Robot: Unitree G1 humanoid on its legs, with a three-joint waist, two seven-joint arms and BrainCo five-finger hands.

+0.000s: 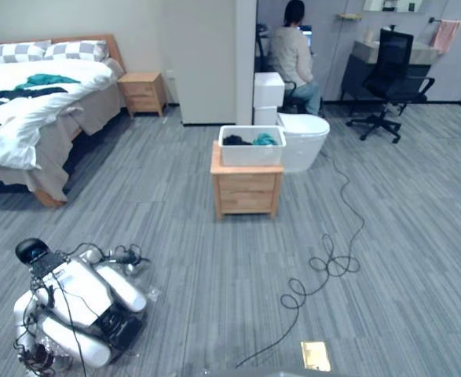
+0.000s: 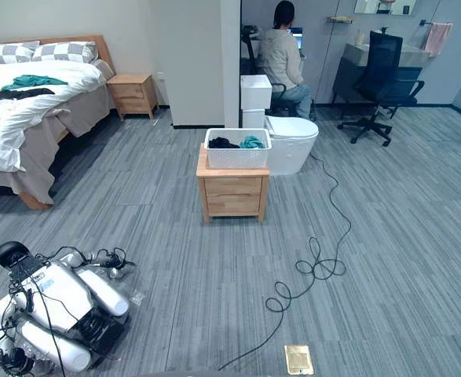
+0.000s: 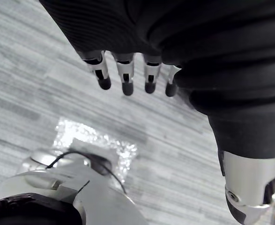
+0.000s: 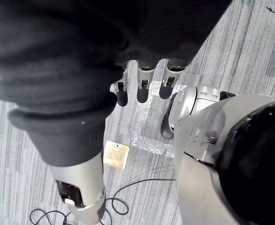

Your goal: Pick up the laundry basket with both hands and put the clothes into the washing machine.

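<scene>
Laundry basket (image 1: pixel 251 154), white rectangular, on wooden nightstand (image 1: pixel 246 196); left hand (image 3: pixel 125 77), right hand (image 4: pixel 143 86) relaxed.

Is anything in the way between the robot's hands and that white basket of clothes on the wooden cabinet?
Nothing visible is. Bare floor runs up to the laundry basket on the wooden cabinet. Another robot lies on the floor off to the left of that path. The left hand and right hand hang open, holding nothing.
</scene>
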